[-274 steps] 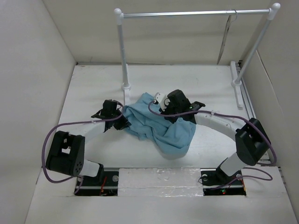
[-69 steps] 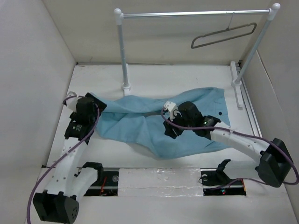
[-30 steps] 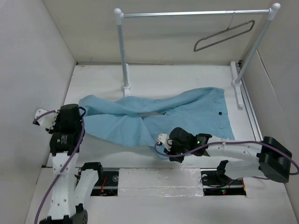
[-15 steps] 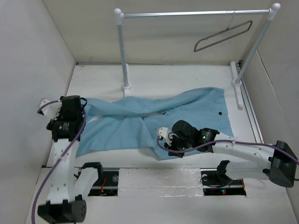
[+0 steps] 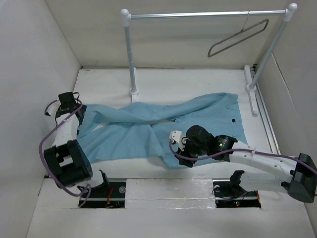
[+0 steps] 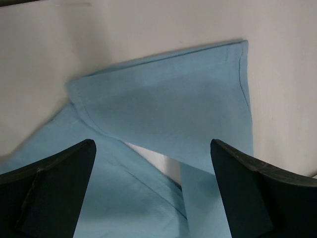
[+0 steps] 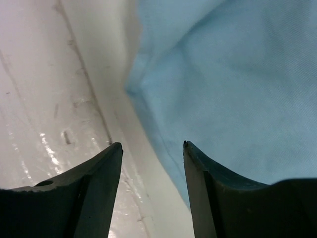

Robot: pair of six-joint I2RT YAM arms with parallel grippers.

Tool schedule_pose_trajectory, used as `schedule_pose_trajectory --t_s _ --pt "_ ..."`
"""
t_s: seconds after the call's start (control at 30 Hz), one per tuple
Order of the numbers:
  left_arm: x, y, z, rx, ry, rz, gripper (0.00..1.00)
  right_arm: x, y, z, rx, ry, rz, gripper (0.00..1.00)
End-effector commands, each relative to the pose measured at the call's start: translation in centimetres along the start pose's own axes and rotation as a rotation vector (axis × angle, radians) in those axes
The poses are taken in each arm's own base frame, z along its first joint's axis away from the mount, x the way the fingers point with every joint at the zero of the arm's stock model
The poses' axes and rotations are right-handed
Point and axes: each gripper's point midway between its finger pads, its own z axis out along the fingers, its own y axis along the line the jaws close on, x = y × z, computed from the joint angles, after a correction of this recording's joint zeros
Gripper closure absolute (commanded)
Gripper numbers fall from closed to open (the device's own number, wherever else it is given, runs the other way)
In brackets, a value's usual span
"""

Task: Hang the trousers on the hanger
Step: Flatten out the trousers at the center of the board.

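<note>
Since a second ago both your claws have let go of the cloth. The left gripper (image 6: 151, 146) stands wide over a leg cuff, and the right gripper (image 7: 152, 145) is partly open at the near edge. The trousers (image 5: 163, 126) lie spread flat on the table. The hanger (image 5: 238, 38) hangs bare on the rack (image 5: 198, 15), well apart, so the hanging itself is not yet begun.

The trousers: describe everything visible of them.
The trousers are light blue, soft woven cloth, lying spread flat on the white table, waist to the right with a dark button, two long legs reaching left and partly overlapping, lightly creased. The left pincer is open above a leg hem, the right pincer open over the near edge; neither grips the cloth.
</note>
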Motion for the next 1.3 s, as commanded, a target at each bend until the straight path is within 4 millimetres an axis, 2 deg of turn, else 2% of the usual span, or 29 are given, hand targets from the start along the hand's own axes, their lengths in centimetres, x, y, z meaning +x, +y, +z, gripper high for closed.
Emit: schedule_pose_trajectory --t_s 0.0,0.07,0.1,0.17,0.27,0.33,0.4,0.43,0.47,0.53,0.57,0.6,0.63,0.67,0.73,0.77,0.83,0.87,0.97,1.03,1.07,1.1,1.13,1.17,1.2,1.23,1.27 --pt "-0.4 -4.1 0.4 0.120 0.025 0.117 0.01 -1.6 -2.8 -0.7 0.098 -0.036 0.056 0.41" --pt "0.9 -5.1 1.2 0.150 0.076 0.141 0.01 -1.9 -3.8 -0.7 0.102 -0.030 0.066 0.39" --pt "1.7 -5.1 2.1 0.145 0.103 0.150 0.01 -2.5 -5.0 -1.1 0.126 -0.044 0.084 0.38" --pt "3.0 -5.8 3.4 0.174 0.152 0.156 0.01 -2.5 -6.4 -1.0 0.153 -0.029 0.099 0.36" --pt "3.7 -7.0 4.1 0.219 0.169 0.167 0.01 -2.9 -9.1 -1.3 0.205 -0.039 0.138 0.34" --pt "3.8 -7.7 4.9 0.236 0.171 0.173 0.05 -3.0 -11.0 -1.8 0.236 -0.056 0.173 0.34" --pt "4.0 -8.0 5.4 0.247 0.171 0.193 0.19 -3.0 -12.2 -1.8 0.246 -0.060 0.197 0.34" --pt "3.4 -8.8 5.4 0.267 0.153 0.194 0.28 -3.0 -13.1 -2.1 0.260 -0.077 0.217 0.34" --pt "3.5 -8.8 5.6 0.265 0.154 0.202 0.56 -3.1 -13.6 -2.0 0.261 -0.080 0.226 0.34" --pt "2.6 -9.9 5.3 0.287 0.136 0.222 0.92 -3.2 -14.4 -2.1 0.270 -0.095 0.240 0.34" --pt "2.2 -10.2 4.9 0.291 0.130 0.233 1.00 -3.1 -15.2 -2.4 0.288 -0.099 0.256 0.34" --pt "1.9 -10.3 4.4 0.295 0.125 0.241 1.00 -3.0 -15.4 -2.2 0.293 -0.094 0.262 0.34" --pt "1.4 -10.6 3.7 0.308 0.114 0.239 1.00 -2.4 -16.4 -2.5 0.340 -0.083 0.290 0.34" --pt "0.2 -11.2 1.7 0.349 0.076 0.231 1.00 -1.9 -17.4 -2.9 0.376 -0.078 0.318 0.34" --pt "-1.2 -10.8 -0.4 0.370 0.014 0.225 1.00 -1.2 -18.6 -2.8 0.409 -0.076 0.360 0.33" --pt "-2.4 -11.2 -3.2 0.422 -0.034 0.211 1.00 -0.7 -19.5 -3.1 0.426 -0.082 0.386 0.33" --pt "-2.8 -10.7 -5.7 0.452 -0.065 0.194 1.00 0.0 -20.0 -2.5 0.419 -0.070 0.415 0.33" --pt "-4.1 -10.7 -8.6 0.508 -0.117 0.173 1.00 0.1 -20.0 -2.2 0.412 -0.065 0.419 0.33" --pt "-4.1 -10.3 -13.1 0.582 -0.182 0.161 1.00 0.3 -20.2 -2.3 0.414 -0.069 0.421 0.33" --pt "-2.5 -9.8 -13.3 0.604 -0.138 0.178 1.00 0.4 -20.4 -2.7 0.419 -0.078 0.420 0.33" --pt "-1.7 -9.7 -12.4 0.597 -0.109 0.213 1.00 0.2 -20.2 -2.6 0.406 -0.085 0.413 0.32" --pt "-0.6 -9.5 -11.3 0.574 -0.065 0.243 0.95 0.1 -20.2 -2.7 0.394 -0.091 0.412 0.32" --pt "0.1 -9.7 -10.8 0.563 -0.024 0.270 0.87 -0.1 -19.9 -2.6 0.370 -0.095 0.399 0.32" --pt "1.3 -9.4 -8.4 0.497 0.028 0.305 0.69 -0.4 -20.0 -2.4 0.357 -0.095 0.393 0.32" --pt "2.1 -9.6 -7.8 0.499 0.069 0.341 0.59 -0.6 -19.9 -2.4 0.347 -0.098 0.386 0.32" --pt "2.3 -10.4 -7.6 0.506 0.074 0.355 0.38 -0.9 -19.4 -2.2 0.322 -0.100 0.367 0.32" --pt "2.9 -10.5 -6.2 0.483 0.094 0.374 0.30 -1.3 -19.4 -2.3 0.313 -0.109 0.355 0.32"
